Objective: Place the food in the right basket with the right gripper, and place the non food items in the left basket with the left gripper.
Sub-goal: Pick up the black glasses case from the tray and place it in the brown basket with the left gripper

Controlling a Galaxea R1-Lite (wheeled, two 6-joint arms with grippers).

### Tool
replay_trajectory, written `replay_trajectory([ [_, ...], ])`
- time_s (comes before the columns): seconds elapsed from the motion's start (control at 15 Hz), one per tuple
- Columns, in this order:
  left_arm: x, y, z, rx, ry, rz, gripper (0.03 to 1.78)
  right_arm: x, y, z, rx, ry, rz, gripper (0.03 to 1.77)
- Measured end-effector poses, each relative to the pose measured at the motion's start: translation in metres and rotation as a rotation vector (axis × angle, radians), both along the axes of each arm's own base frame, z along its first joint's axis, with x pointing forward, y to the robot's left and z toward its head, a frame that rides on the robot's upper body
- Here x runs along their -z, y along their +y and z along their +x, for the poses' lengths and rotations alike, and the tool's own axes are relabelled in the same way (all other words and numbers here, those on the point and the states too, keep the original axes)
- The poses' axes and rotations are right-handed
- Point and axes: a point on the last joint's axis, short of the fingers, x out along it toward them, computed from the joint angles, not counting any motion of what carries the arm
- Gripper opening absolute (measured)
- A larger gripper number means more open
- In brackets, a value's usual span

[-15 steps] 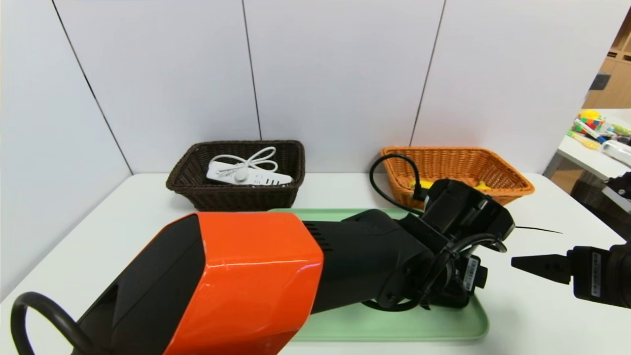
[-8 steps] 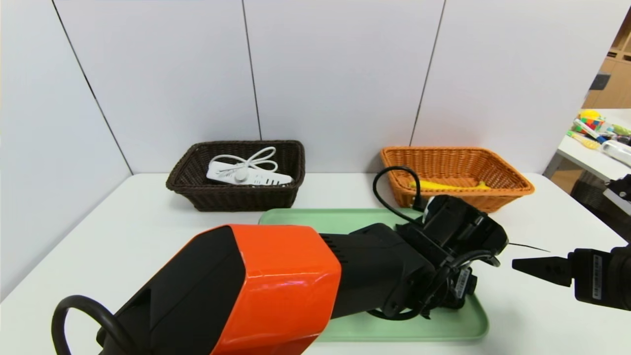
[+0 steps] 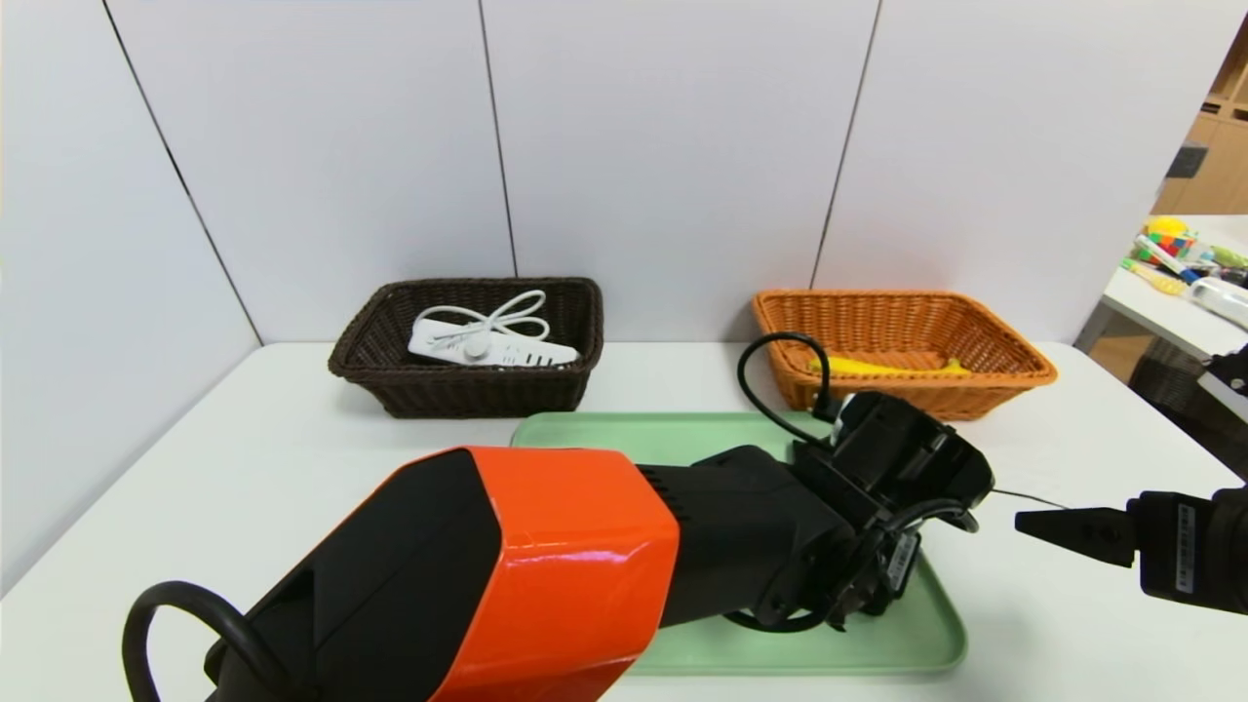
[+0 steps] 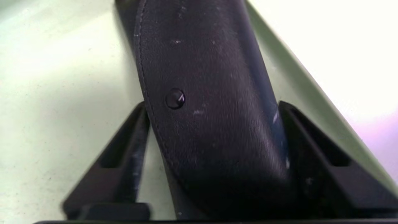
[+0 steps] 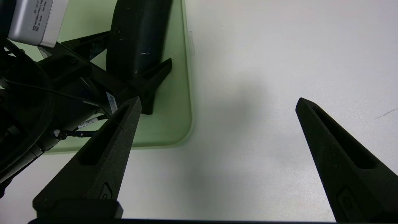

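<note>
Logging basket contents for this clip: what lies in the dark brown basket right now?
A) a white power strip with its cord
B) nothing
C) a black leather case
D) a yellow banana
A: the head view shows a white power strip with its looped cord lying inside the dark brown basket, while the yellow item sits in the orange basket.

The long black leather-look case (image 4: 214,124) has a matt, fine-grained surface with stitched edge and small glossy stud. The pale green plastic tray (image 4: 62,93) looks smooth; dark brown (image 3: 468,385) and orange (image 3: 907,322) baskets are woven wicker.
</note>
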Motion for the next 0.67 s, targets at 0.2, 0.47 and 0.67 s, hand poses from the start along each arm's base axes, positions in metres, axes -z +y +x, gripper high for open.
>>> replay_trajectory([
  [0.2,0.000,0.000,0.000,0.001,0.001,0.001,0.94,-0.001,0.000,-0.001,0.000,-0.004,0.001,1.71],
  [0.47,-0.005,0.003,-0.001,0.003,0.000,0.009,0.74,-0.002,-0.001,-0.003,0.000,-0.013,0.003,1.71],
  [0.67,-0.013,0.010,0.002,-0.004,-0.001,0.023,0.63,-0.003,-0.001,-0.004,-0.002,-0.017,0.007,1.71],
])
